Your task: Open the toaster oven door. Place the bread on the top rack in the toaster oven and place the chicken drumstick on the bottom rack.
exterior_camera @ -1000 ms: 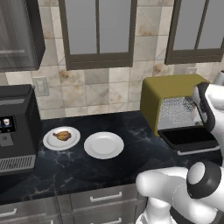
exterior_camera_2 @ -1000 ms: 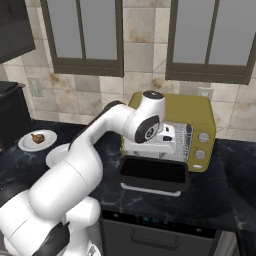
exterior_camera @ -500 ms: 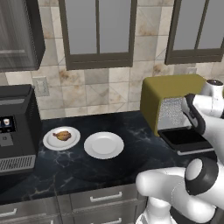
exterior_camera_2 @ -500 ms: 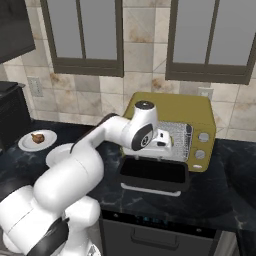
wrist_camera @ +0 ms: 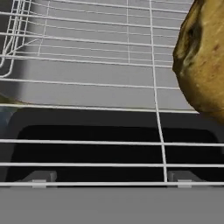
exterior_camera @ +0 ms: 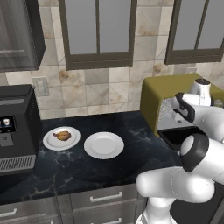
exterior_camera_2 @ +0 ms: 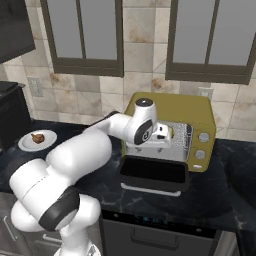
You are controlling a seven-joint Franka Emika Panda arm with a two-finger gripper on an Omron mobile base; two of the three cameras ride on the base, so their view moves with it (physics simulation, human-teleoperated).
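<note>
The door (exterior_camera_2: 154, 174) lies dropped flat over the worktop (exterior_camera_2: 227, 195) edge at lower centre of the right base view. Above it the pincer (exterior_camera_2: 167, 135) reaches into the oven (exterior_camera_2: 176, 109) mouth, fingers apart, gripping nothing. In the hand view the bread (wrist_camera: 204, 57) sits on the top rack (wrist_camera: 87, 142), upper right, wire bare to its left. The drumstick (exterior_camera: 62, 135) rests on a plate (exterior_camera: 50, 142), far left.

Bread (wrist_camera: 204, 57) cut off by top and right edges in hand view, so its full shape can't be told. Toaster oven (exterior_camera_2: 172, 111) interior mostly hidden behind arm in both base views. Hand (exterior_camera_2: 167, 134) fingertips too small to make out. Coffee machine (exterior_camera: 15, 127) cropped at left edge.
</note>
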